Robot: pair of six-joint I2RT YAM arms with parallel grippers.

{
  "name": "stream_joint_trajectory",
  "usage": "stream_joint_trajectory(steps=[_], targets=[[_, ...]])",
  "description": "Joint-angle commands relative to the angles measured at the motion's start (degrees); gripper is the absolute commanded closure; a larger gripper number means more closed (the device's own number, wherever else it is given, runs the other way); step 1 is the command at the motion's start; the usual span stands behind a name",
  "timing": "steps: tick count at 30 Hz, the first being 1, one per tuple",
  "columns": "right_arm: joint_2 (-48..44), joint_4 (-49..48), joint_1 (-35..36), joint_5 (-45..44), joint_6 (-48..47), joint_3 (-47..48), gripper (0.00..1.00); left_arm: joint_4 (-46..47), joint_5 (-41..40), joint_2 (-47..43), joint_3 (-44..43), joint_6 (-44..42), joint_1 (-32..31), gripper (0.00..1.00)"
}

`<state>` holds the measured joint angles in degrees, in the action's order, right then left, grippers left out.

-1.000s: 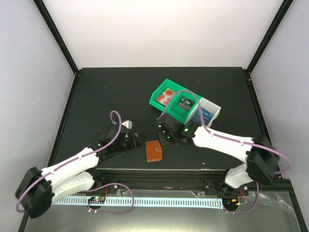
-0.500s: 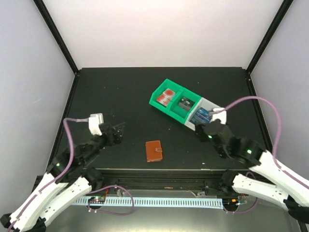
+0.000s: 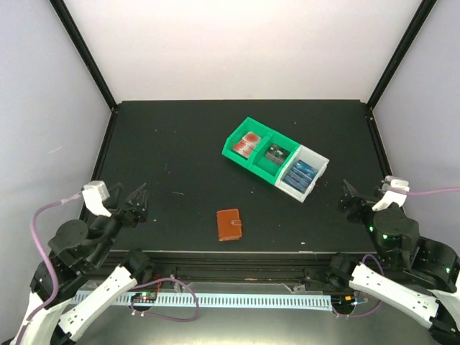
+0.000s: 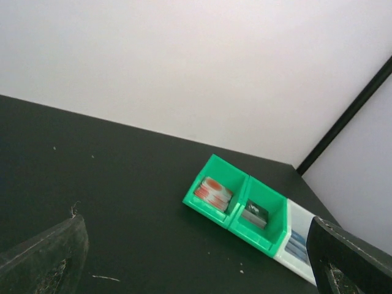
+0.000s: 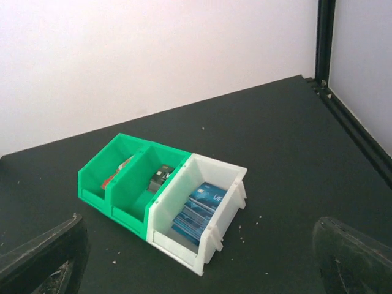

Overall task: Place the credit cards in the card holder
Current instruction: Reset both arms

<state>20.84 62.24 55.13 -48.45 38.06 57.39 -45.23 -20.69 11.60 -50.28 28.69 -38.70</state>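
The card holder (image 3: 229, 224) is seen lying closed and flat on the black table (image 3: 180, 144), near its front edge and roughly midway between the two arms, touched by neither. The credit cards are found farther back and to the right, sorted into bins: the red cards (image 3: 248, 143) are stacked in the left compartment of the green bin (image 3: 253, 164), the dark cards (image 3: 275, 154) are stacked in its right compartment, and the blue cards (image 3: 302, 172) are held in the pale bin (image 3: 316, 154), which is set touching the green bin's right side. No card is seen outside the bins.

The left pincer (image 3: 138, 200) is raised at the table's left edge, well apart from the card holder. Its fingers (image 4: 43, 257) are spread wide, with nothing between them. The right pincer (image 3: 351, 201) is raised near the table's right edge, beside the pale bin but clear of it. It too is spread wide and holds nothing.
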Motion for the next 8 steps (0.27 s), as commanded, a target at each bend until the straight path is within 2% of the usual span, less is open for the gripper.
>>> stream_joint_trajectory(steps=[1, 8], targets=[[-1.56, 3.48, -0.22, -4.08, 1.63, 1.31, 0.0, -5.3, -4.99, -2.74, -3.15, -3.19, 0.27, 0.01], [0.03, 3.04, -0.2, -3.63, 1.49, 1.15, 0.0, -8.12, -4.92, -3.55, -2.99, -2.18, 0.28, 0.01]])
